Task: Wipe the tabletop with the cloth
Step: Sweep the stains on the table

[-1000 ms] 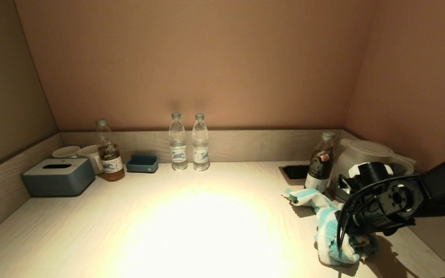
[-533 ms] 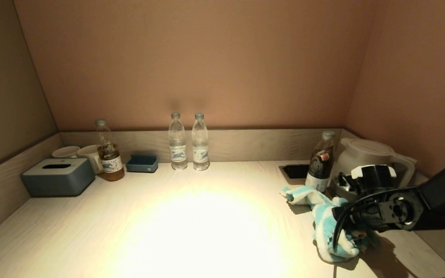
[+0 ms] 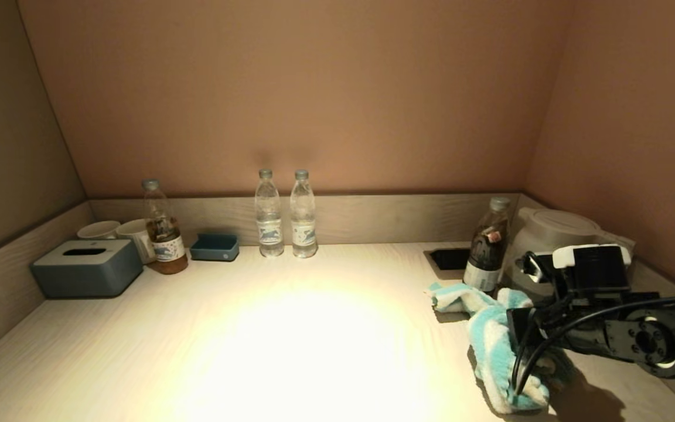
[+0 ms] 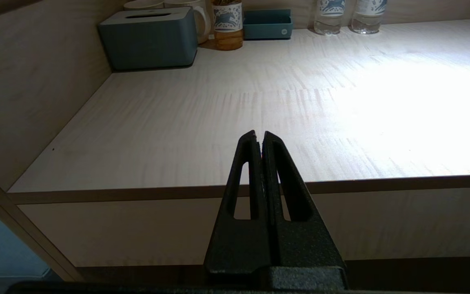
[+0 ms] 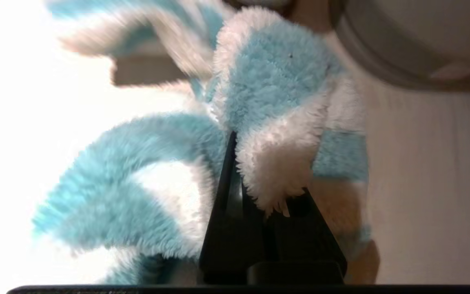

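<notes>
Now the right gripper (image 3: 528,360) sits higher than a second ago, its wrist rolled over so the white-capped camera block faces up, and the cloth (image 3: 501,346) has been pulled up with it at the right side of the tabletop (image 3: 290,346). The wrist view shows the fingers closed on a fold of the cloth (image 5: 276,134), blue-and-white pile bulging to both sides of them. The far tail of the cloth has barely shifted and still lies by the dark bottle (image 3: 486,246), so the fabric is stretching out, not sliding as a whole. I judge this as lifting the cloth at the right, not a wiping stroke; the broad lit middle and the left of the tabletop look unwiped so far.

The left gripper (image 4: 260,139) hangs parked off the near edge of the tabletop, fingers pressed together and holding nothing.

Close obstacles are the dark bottle and the white kettle (image 3: 554,240) just behind the cloth, with a black recessed socket (image 3: 449,259) in the surface beside them; a stroke toward the far right could knock either. Two water bottles (image 3: 286,215) stand at the far middle. At far left are a tea bottle (image 3: 162,228), a blue tray (image 3: 214,247), two cups (image 3: 116,231) and a grey tissue box (image 3: 87,268), all well apart from the cloth.
</notes>
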Motion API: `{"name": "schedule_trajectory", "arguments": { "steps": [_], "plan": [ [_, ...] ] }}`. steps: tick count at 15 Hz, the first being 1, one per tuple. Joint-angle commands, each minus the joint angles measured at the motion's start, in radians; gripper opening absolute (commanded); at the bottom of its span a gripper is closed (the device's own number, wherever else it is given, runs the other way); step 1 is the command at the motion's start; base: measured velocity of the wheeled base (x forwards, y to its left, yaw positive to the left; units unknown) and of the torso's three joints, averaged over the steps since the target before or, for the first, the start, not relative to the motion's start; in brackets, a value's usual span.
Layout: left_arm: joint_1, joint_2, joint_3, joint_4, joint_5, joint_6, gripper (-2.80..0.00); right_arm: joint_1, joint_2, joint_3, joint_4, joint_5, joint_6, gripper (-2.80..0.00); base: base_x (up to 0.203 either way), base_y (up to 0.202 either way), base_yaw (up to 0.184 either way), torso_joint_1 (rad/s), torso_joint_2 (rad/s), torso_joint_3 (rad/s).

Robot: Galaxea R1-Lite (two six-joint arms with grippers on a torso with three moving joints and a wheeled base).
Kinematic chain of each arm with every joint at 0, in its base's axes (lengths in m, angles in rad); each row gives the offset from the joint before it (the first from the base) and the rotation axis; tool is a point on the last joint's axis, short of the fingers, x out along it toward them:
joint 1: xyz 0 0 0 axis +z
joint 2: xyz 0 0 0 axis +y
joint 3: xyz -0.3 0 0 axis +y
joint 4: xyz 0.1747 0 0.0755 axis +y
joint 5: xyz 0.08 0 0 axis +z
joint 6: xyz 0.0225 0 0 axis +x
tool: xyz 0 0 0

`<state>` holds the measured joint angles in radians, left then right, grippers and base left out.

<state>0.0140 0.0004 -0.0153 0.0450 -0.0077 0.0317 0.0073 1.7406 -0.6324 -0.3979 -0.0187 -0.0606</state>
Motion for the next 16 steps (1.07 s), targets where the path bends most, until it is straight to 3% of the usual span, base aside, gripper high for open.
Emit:
{"name": "schedule_trajectory", "arguments": {
  "steps": [1,5,10,16],
  "plan": [
    [0.001,0.001,0.000,0.000,0.000,0.001,-2.80,0.038,-0.192,-0.024,0.092,-0.001,-0.002,-2.80,0.000,0.000,0.000,0.000,0.00,0.000],
    [0.001,0.001,0.000,0.000,0.000,0.001,-2.80,0.037,-0.227,-0.055,0.152,0.000,0.005,-2.80,0.000,0.000,0.000,0.000,0.00,0.000],
    [0.001,0.001,0.000,0.001,0.000,0.001,-2.80,0.026,-0.221,-0.036,0.068,-0.009,0.000,-2.80,0.000,0.000,0.000,0.000,0.00,0.000],
    [0.001,0.001,0.000,0.000,0.000,0.001,-2.80,-0.048,-0.115,-0.017,-0.065,-0.001,-0.005,-2.80,0.000,0.000,0.000,0.000,0.00,0.000]
  ]
}}
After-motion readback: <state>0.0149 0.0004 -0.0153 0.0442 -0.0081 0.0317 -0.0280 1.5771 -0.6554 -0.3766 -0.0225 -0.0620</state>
